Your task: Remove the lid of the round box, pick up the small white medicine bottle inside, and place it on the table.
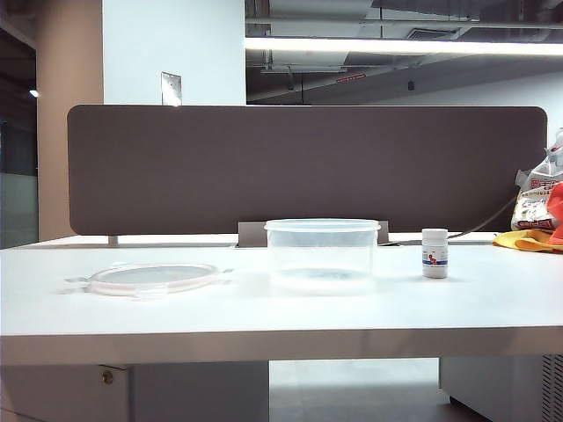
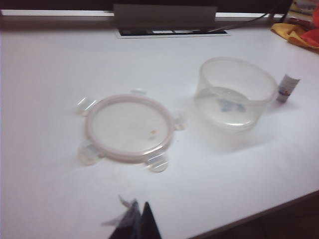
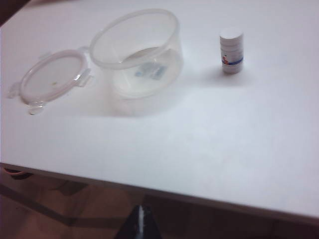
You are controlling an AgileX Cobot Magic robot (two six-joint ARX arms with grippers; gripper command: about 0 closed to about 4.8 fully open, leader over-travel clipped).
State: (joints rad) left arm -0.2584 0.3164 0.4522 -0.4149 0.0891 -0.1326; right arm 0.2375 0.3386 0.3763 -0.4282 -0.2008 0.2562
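The round box (image 1: 322,253) (image 2: 236,93) (image 3: 135,52) stands open and empty at the middle of the white table (image 1: 281,308). Its lid (image 1: 152,278) (image 2: 128,128) (image 3: 51,78) lies flat on the table to the left of it. The small white medicine bottle (image 1: 435,253) (image 2: 288,88) (image 3: 232,51) stands upright on the table to the right of the box. Neither arm shows in the exterior view. My left gripper (image 2: 141,215) is shut and empty, drawn back over the table's front part, well short of the lid. My right gripper (image 3: 141,219) is shut and empty, back beyond the table's front edge.
A dark divider panel (image 1: 308,167) backs the table, with a cable slot (image 2: 172,32) at its foot. Bags and orange-yellow cloth (image 1: 538,220) lie at the far right of the table. The front edge (image 3: 159,191) runs close to both grippers.
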